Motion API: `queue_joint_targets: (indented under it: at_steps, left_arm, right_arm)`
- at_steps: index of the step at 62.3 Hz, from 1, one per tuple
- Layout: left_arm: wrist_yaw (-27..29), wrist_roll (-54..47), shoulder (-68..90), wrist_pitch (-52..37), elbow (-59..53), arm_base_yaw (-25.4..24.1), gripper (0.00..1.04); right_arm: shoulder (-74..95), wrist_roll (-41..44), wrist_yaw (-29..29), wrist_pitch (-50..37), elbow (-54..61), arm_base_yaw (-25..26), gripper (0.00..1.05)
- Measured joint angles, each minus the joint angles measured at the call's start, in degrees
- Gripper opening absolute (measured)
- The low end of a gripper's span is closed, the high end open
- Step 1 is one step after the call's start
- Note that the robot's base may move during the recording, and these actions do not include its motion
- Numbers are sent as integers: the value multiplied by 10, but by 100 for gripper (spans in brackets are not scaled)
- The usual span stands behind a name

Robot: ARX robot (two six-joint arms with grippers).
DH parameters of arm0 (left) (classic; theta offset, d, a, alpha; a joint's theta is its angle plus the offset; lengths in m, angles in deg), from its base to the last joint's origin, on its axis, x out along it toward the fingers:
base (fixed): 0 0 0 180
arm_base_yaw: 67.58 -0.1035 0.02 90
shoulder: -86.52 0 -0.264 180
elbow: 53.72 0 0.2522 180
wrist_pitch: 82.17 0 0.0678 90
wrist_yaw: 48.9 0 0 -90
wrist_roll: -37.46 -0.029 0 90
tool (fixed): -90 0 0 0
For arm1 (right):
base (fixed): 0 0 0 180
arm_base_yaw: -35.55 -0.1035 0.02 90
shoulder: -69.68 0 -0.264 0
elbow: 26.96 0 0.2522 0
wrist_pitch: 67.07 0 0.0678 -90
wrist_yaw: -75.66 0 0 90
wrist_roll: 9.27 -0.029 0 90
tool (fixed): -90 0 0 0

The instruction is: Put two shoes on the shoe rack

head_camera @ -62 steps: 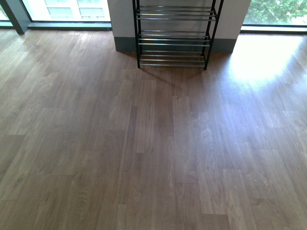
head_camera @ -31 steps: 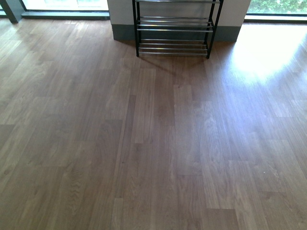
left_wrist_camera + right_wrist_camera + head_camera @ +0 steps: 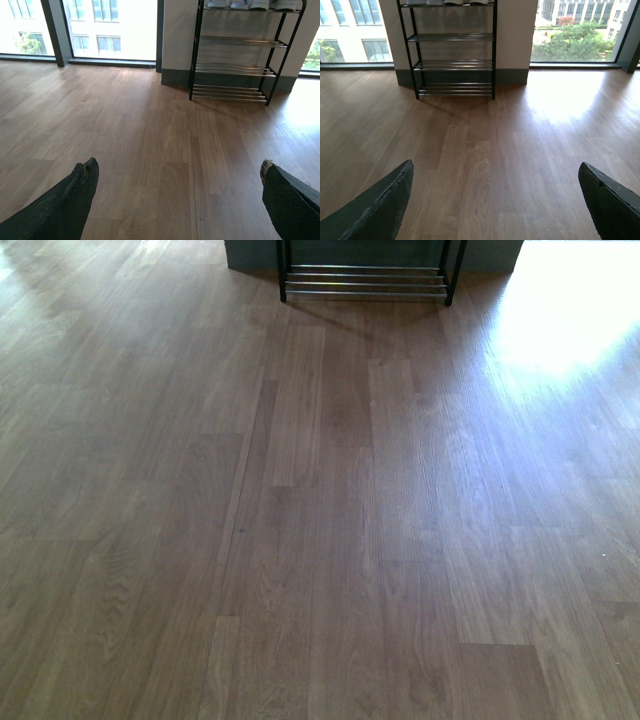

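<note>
Chrome rack: shoe rack (image 3: 235,50) far ahead, shoes (image 3: 252,4) on its top tier
Left hand (image 3: 177,197): spread wide, empty
Right hand (image 3: 495,200): spread wide, empty

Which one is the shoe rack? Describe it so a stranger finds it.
Look at the white wall section between the big windows. Against its grey skirting stands the black-framed shoe rack with chrome bar shelves. It is the only furniture on the wood floor.

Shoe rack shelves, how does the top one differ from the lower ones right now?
The top shelf of the shoe rack carries shoes, whose white soles show at the picture's edge; the lower shelves are bare. The top shelf is cropped; the lower ones show fully. All are chrome bars between black side frames.
</note>
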Motion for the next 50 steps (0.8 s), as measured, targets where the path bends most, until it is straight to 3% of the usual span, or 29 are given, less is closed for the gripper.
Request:
queue_joint_targets:
  at_steps: [50]
  left_arm:
    - [0, 0, 0, 0, 0, 0, 95]
  right_arm:
    - [0, 0, 0, 0, 0, 0, 96]
